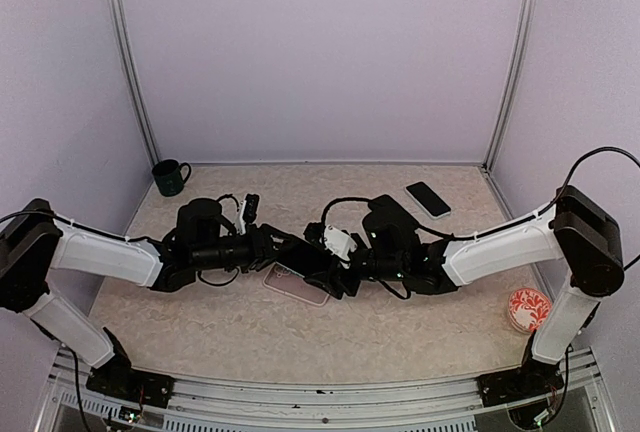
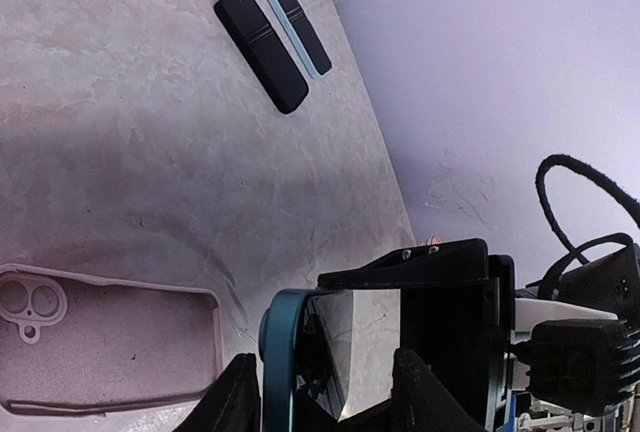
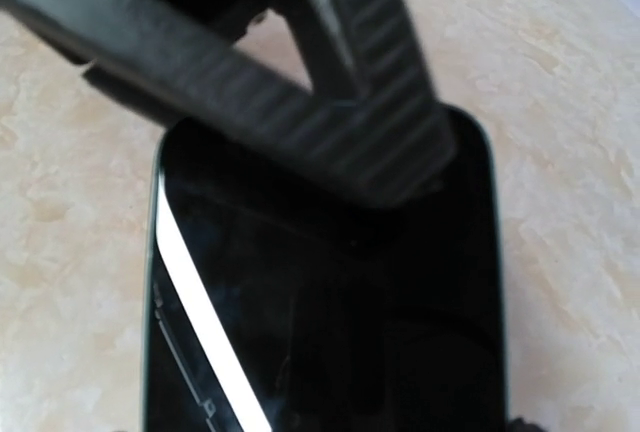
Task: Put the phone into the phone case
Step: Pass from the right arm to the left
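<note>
The phone (image 3: 330, 302) runs off the right wrist view's bottom edge, its top behind a blurred dark bar (image 3: 250, 92).

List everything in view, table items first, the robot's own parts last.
phone: one, black screen with teal rim, held above the middle of the table
phone case: one, pink, flat on the middle of the table
second phone: one, black with pale rim, back right
black slab: one, beside the second phone; cannot tell what it is
mug: one, dark green, back left corner
dish: one, red and white, near right
table: one, beige marbled
left gripper: one, black, jaws either side of the phone
right gripper: one, black, closed on the phone
</note>
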